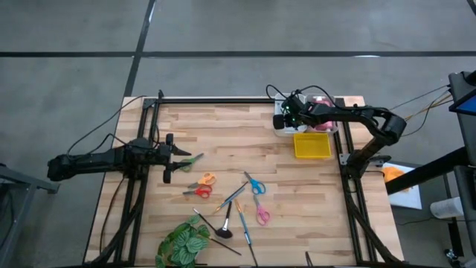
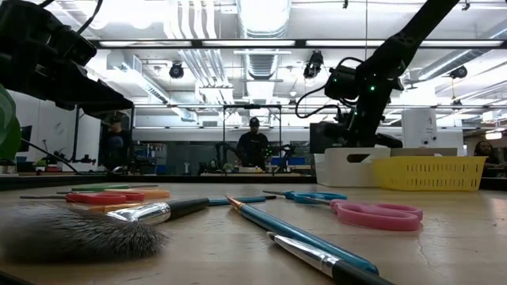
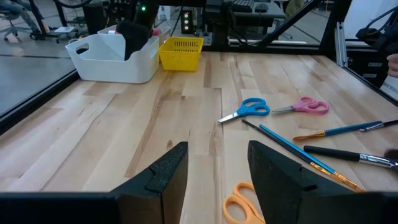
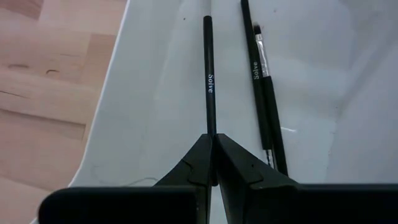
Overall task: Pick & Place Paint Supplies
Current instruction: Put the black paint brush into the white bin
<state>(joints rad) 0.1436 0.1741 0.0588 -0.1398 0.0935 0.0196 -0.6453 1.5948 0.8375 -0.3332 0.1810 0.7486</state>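
Holding a thin black brush [image 4: 210, 81] pinched between my right jaws, I have my right gripper [image 4: 213, 146] down inside the white bin [image 1: 285, 125] at the far right of the desk [image 1: 223, 141]. The brush handle runs forward from my fingertips along the bin's pale floor, and two more black brushes lie just beside it, apart from my fingers. Pink shows in the bin behind my arm, too hidden to tell what it is. The yellow basket [image 1: 312, 145] sits just beside the bin, on its near side.

My left gripper [image 3: 214, 174] hangs low over the left part of the desk with its jaws partly open and nothing between them. The orange scissors [image 3: 242, 204] lie just ahead of it. Farther across the desk lie the blue scissors [image 3: 245, 110], the pink scissors [image 3: 303, 106], the red scissors [image 1: 198, 191], the green scissors [image 1: 190, 161], a blue-handled brush [image 3: 301, 154] and several other brushes. The leafy plant [image 1: 183, 243] sits at the near edge.
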